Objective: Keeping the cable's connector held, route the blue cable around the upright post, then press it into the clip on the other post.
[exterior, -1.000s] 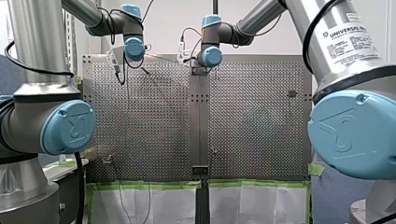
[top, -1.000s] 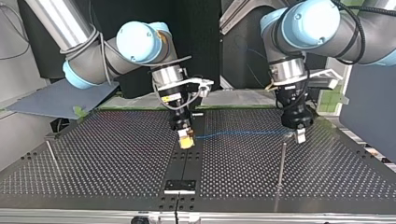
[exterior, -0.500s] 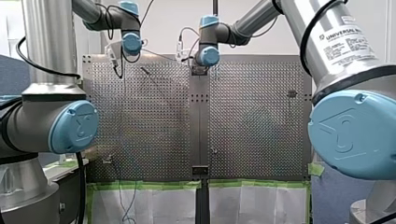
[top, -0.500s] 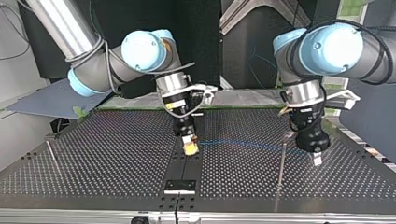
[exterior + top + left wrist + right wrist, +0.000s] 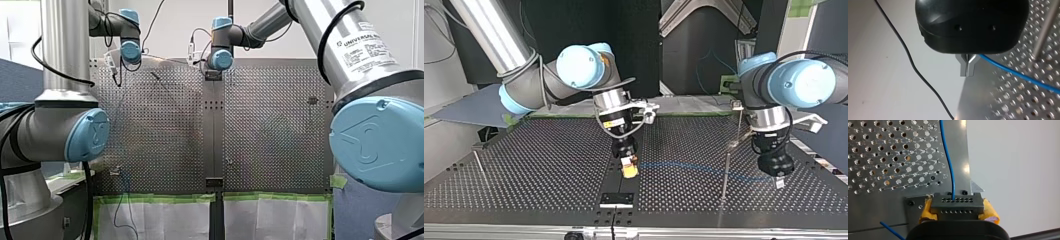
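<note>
The front view looks from behind and above the arms (image 5: 50,135), between their shoulders, out over the table (image 5: 270,125), far from both grippers. The top view sits across the table, high, facing the arms, so sides are crossed: my left gripper (image 5: 778,183) at its right, my right gripper (image 5: 629,171) at its left. Each wrist view looks along its own gripper from very near: the left past its fingers (image 5: 963,70) to the cable (image 5: 1018,75) and post (image 5: 1045,27) beside them, the right over the connector (image 5: 957,203) between its pads (image 5: 990,212). Top and wrist views share the cable.
</note>
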Robot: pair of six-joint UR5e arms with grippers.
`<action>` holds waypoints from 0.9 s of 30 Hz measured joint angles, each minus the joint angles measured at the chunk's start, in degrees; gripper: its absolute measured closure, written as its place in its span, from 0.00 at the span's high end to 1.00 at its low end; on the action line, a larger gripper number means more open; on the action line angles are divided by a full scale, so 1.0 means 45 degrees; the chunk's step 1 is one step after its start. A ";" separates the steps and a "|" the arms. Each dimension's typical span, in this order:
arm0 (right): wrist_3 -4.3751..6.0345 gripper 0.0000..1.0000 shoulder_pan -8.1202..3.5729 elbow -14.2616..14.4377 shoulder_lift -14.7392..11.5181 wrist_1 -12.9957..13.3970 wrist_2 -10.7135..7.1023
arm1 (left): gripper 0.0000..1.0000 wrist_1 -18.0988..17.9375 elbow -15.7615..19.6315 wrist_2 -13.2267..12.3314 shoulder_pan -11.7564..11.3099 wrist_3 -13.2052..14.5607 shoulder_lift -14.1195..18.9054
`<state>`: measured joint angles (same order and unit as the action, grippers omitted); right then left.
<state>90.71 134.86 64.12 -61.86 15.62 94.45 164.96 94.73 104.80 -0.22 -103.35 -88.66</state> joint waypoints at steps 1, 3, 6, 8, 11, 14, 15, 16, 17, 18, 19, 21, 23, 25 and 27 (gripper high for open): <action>0.0000 0.00 -0.0005 -0.0033 0.0041 -0.0002 -0.0004 | 0.00 -0.0002 -0.0025 -0.0156 -0.0157 0.0003 -0.0106; 0.0001 0.00 -0.0012 -0.0102 0.0153 -0.0002 -0.0025 | 0.00 -0.0002 -0.0082 -0.0396 -0.0357 0.0009 -0.0288; 0.0001 0.00 -0.0014 -0.0175 0.0334 0.0003 -0.0064 | 0.00 -0.0023 -0.0166 -0.0768 -0.0519 0.0015 -0.0589; 0.0001 0.00 -0.0016 -0.0211 0.0443 0.0011 -0.0077 | 0.00 -0.0075 -0.0196 -0.1024 -0.0565 0.0016 -0.0753; 0.0001 0.00 -0.0029 -0.0251 0.0581 0.0033 -0.0084 | 0.00 -0.0152 -0.0211 -0.1375 -0.0584 0.0010 -0.0935; 0.0002 0.00 -0.0040 -0.0286 0.0691 0.0042 -0.0087 | 0.00 -0.0191 -0.0213 -0.1596 -0.0587 0.0008 -0.1132; 0.0002 0.00 -0.0050 -0.0295 0.0732 0.0045 -0.0088 | 0.00 -0.0197 -0.0219 -0.1629 -0.0587 0.0008 -0.1212; 0.0002 0.00 -0.0061 -0.0299 0.0755 0.0047 -0.0088 | 0.00 -0.0203 -0.0224 -0.1654 -0.0589 0.0010 -0.1311; 0.0001 0.00 -0.0073 -0.0302 0.0775 0.0050 -0.0087 | 0.00 -0.0210 -0.0226 -0.1667 -0.0595 0.0010 -0.1373; 0.0002 0.00 -0.0089 -0.0305 0.0793 0.0049 -0.0088 | 0.00 -0.0222 -0.0228 -0.1675 -0.0600 0.0010 -0.1429; 0.0002 0.00 -0.0108 -0.0306 0.0804 0.0050 -0.0088 | 0.00 -0.0247 -0.0227 -0.1686 -0.0607 0.0007 -0.1489; 0.0001 0.00 -0.0155 -0.0308 0.0826 0.0048 -0.0088 | 0.00 -0.0284 -0.0222 -0.1701 -0.0617 0.0000 -0.1556; -0.0011 0.00 -0.0189 -0.0309 0.0846 0.0049 -0.0088 | 0.00 -0.0313 -0.0220 -0.1731 -0.0624 -0.0006 -0.1652; -0.0036 0.00 -0.0221 -0.0311 0.0885 0.0047 -0.0088 | 0.00 -0.0340 -0.0220 -0.1811 -0.0625 -0.0006 -0.1781; -0.0059 0.00 -0.0241 -0.0311 0.0959 0.0044 -0.0088 | 0.00 -0.0353 -0.0220 -0.1900 -0.0620 -0.0004 -0.1952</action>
<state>90.45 133.78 62.72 -57.54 15.82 94.05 163.37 93.74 96.25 -3.01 -103.37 -97.45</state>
